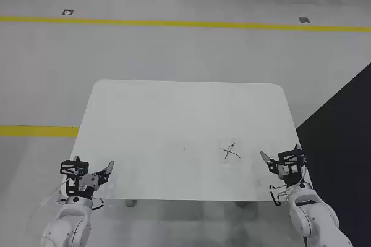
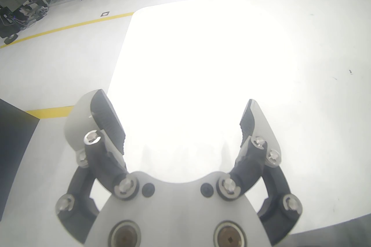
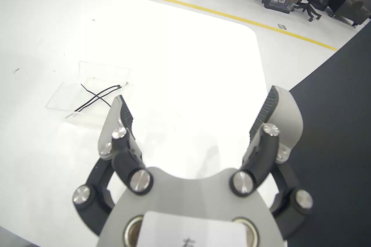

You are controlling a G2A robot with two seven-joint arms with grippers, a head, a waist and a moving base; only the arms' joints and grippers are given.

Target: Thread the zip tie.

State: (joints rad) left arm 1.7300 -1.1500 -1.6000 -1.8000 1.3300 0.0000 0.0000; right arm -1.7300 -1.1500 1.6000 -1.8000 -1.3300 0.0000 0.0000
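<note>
White, rounded-cornered tabletop [image 1: 173, 111] is the largest thing here, and both arms sit low at its near edge, one by each near corner.

Next in size, the left pincer [image 2: 174, 99] hangs just over that edge with its jaws spread wide and nothing between them. Ahead of it there is bare white surface, and the task's thing lies well apart from it, off toward its partner's side.

The right pincer [image 3: 196, 93] is also spread wide and grips nothing. It is the closer of the two to the work.

A clear, flat rectangular plastic sheet [image 3: 95, 71], which may be a shallow tray (I cannot tell which), rests on the table ahead of the right pincer, on the side facing the left one, near it but not touching.

On that sheet lies the thin black plastic zip tie [image 3: 97, 97], flat, with its small square head at the end pointing away from the pincer. A second black strand [image 3: 87, 89] crosses it to form an X. Whether that strand is another tie is too fine to make out.

As for progress, I judge the task has not begun. No tail appears to pass through a head, though that detail is small. Nothing is lifted and neither pincer touches the tie. All the steps are left: pick the tie off the sheet, steady its head, then feed the tail through with the other pincer
</note>
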